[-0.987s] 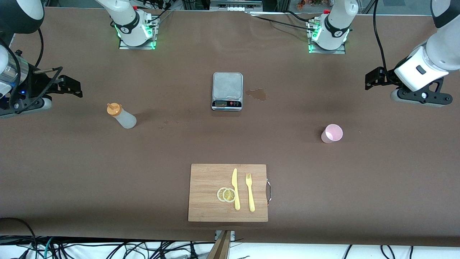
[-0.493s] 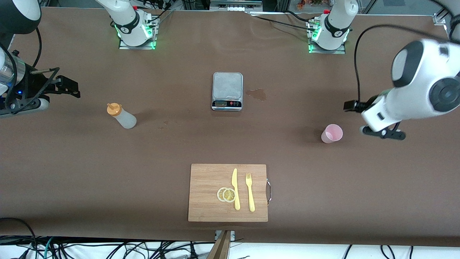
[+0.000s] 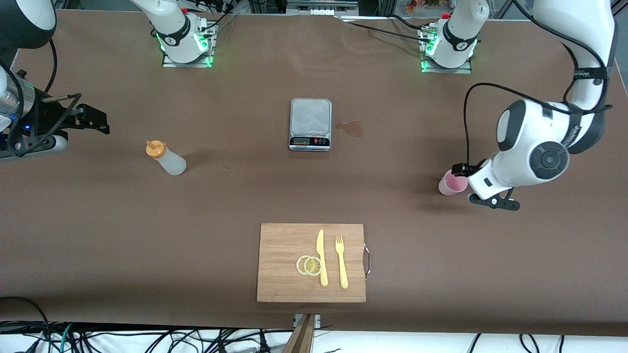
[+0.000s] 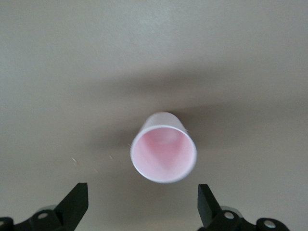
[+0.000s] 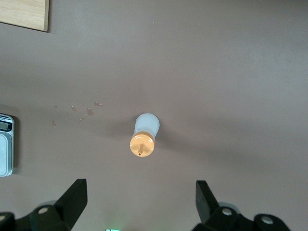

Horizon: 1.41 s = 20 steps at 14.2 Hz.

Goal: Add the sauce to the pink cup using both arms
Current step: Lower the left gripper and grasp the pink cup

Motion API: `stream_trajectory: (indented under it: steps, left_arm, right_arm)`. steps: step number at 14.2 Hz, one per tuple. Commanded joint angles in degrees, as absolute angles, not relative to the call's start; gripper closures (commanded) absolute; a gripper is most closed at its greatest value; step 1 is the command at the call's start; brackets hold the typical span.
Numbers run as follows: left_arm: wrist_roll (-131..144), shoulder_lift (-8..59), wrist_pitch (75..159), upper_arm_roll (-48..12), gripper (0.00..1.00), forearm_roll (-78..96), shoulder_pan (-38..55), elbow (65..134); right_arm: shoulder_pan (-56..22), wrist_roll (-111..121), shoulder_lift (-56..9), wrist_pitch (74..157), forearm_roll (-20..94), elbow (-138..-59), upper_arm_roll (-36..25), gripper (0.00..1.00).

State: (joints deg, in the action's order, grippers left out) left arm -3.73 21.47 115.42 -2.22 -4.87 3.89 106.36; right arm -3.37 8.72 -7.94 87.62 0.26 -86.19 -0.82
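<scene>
While the pink cup (image 3: 452, 183) stands upright on the brown table (image 3: 245, 196) toward the left arm's end, the left gripper (image 3: 463, 176) is still coming down, well above it, and its fingers (image 4: 77, 204) are spread wide apart. From the left wrist view, the cup (image 4: 163, 154) is seen in line with the gap between the two fingers, but it is not touched by them. Nothing is seen inside the cup but its light pink wall.

The sauce (image 3: 166, 158) is found upright on the table toward the right arm's end, well apart from the cup. The right gripper (image 3: 95, 118) is held up near the table's edge at that end, and the right arm waits there. Its fingers (image 5: 74, 197) are spread wide too, and the bottle (image 5: 143, 135) with its orange cap is seen well apart from them.

Between the bottle and the cup, a grey scale (image 3: 310, 124) is set farther from the front camera. A wooden board (image 3: 279, 264) is laid nearer to it, with a yellow knife (image 3: 321, 257), a yellow fork (image 3: 341, 262) and two lemon slices (image 3: 308, 265) on it.
</scene>
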Motion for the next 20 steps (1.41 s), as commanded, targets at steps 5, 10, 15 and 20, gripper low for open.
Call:
stream_trajectory:
  steps: [5, 10, 15, 20]
  left_arm:
    - [-7.38, 22.15, 131.38, -1.93, 0.01, -12.55, 2.99, 116.1]
    - [-7.03, 23.99, 132.54, -2.11, 0.73, -12.22, 2.72, 117.25]
    - [-6.77, 25.04, 132.36, -2.11, 1.0, -12.39, 3.51, 116.55]
    - [-5.63, 23.03, 123.87, -5.17, 1.0, -11.43, 3.78, 112.16]
  right_arm:
    - [-2.73, 9.05, -8.26, 87.28, 0.26, -85.34, -0.62, 0.0]
    - [-2.72, 9.05, -8.17, 87.36, 0.35, -85.25, -0.62, 0.0]
    - [-2.72, 9.05, -8.26, 87.28, 0.35, -85.25, -0.62, 0.0]
    - [-2.9, 9.05, -8.26, 87.36, 0.35, -85.25, -0.53, 0.0]
